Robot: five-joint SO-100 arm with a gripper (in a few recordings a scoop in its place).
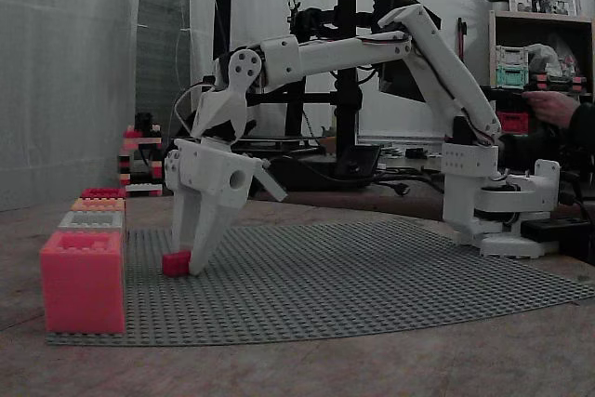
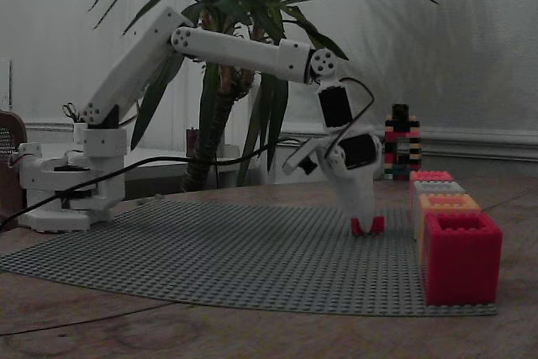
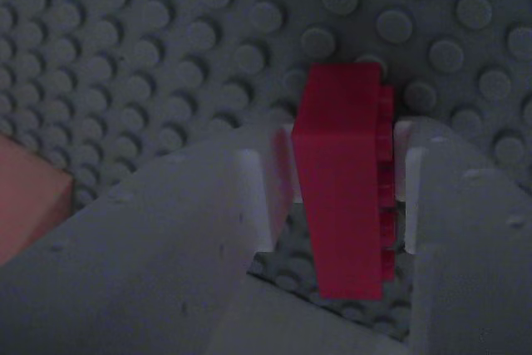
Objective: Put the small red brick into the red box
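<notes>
In the wrist view the brick (image 3: 345,197) lies between the 2 fingers, long axis along them, studs facing frame right. The gripper (image 1: 189,265) is closed on it, low on the baseplate (image 1: 372,276); a pink box (image 1: 82,281) stands lower left.

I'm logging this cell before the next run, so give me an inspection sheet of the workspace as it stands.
Surface: grey studded baseplate on a brown table.
Job's things: small red brick on its side on the baseplate, between the fingers; red box at the plate's edge, open top.
Clutter: row of boxes behind the red one; stack of mixed-colour bricks.
Grippers: gripper lowered, shut on the brick.
Cables: black cable from the arm's base.
Surroundings: potted plant; a person's hand; shelf.
</notes>
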